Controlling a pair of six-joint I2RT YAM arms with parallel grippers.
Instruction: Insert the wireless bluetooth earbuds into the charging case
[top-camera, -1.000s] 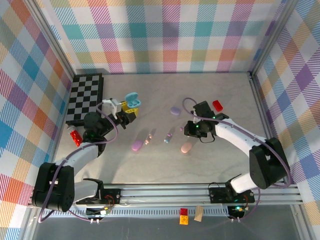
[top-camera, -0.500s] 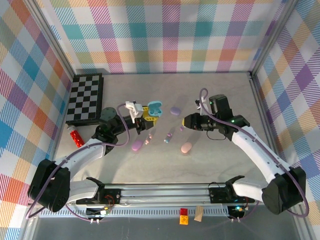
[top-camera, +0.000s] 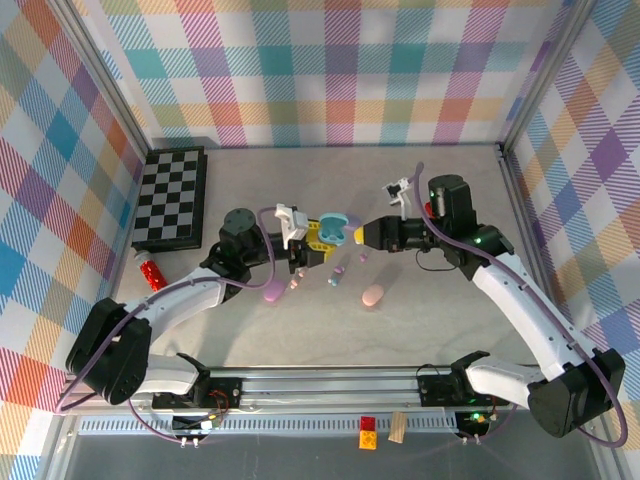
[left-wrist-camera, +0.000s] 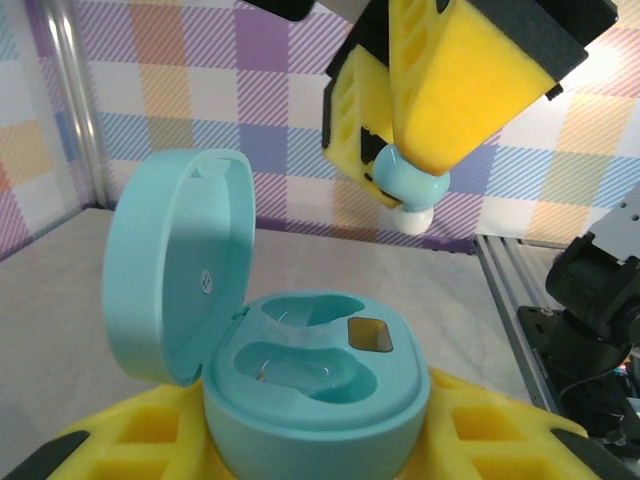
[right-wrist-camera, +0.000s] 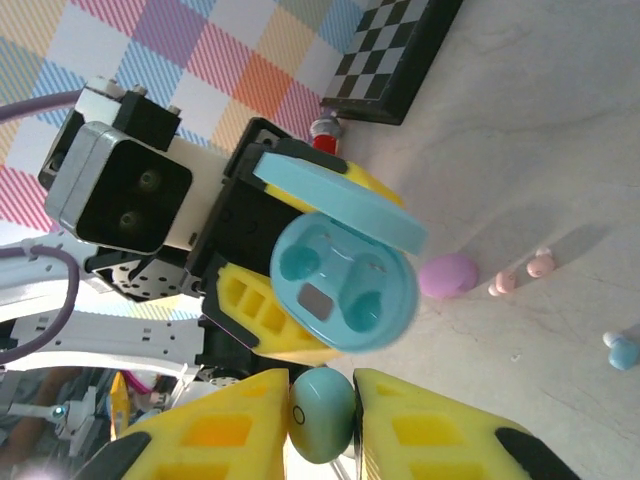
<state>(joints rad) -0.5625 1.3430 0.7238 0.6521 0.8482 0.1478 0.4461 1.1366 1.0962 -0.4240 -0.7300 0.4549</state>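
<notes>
My left gripper (top-camera: 316, 236) is shut on the base of an open teal charging case (top-camera: 335, 226), lid up, both wells empty (left-wrist-camera: 315, 370). My right gripper (top-camera: 366, 234) is shut on a pale blue earbud (right-wrist-camera: 322, 415), pinched between its yellow pads (right-wrist-camera: 440, 420). That earbud (left-wrist-camera: 405, 185) hangs just above and beyond the case, apart from it. In the right wrist view the case (right-wrist-camera: 345, 285) faces the earbud. More earbuds lie on the table: a pink pair (right-wrist-camera: 505, 283) and a blue one (top-camera: 335, 277).
A lilac case (top-camera: 273, 291) and a pink case (top-camera: 373, 295) lie shut on the table below the grippers. A chessboard (top-camera: 172, 195) sits at the far left with a small red cylinder (top-camera: 150, 273) near it. Plaid walls enclose the table.
Both arms have come together at the table's middle: the left carried the open case to the right, the right lifted the pale blue earbud off the table and leftward to the case.
</notes>
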